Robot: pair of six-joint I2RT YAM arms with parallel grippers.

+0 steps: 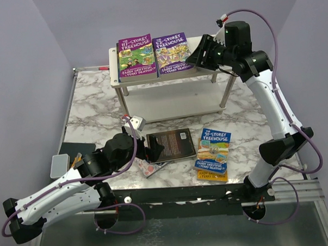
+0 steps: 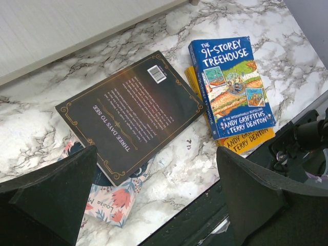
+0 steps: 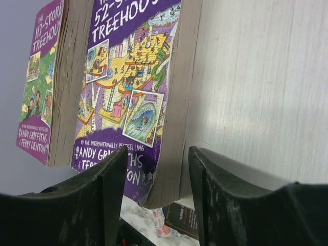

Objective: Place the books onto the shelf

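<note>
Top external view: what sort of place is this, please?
Probably a robot test cell: plain lilac walls close in a marble-patterned table, two robot arms stand at its near edge, and books lie on a white shelf.

A: Shelf [image 3: 256,87]: white-painted wood, faint grain, satin finish. Tabletop [image 2: 31,128]: smooth, polished, marble-veined.
B: 52-Storey book [image 3: 128,77]: glossy card cover, rough yellowed paper edges. Dark brown book [image 2: 130,125]: matt cover. Left gripper fingers [image 2: 56,197]: matt black plastic
</note>
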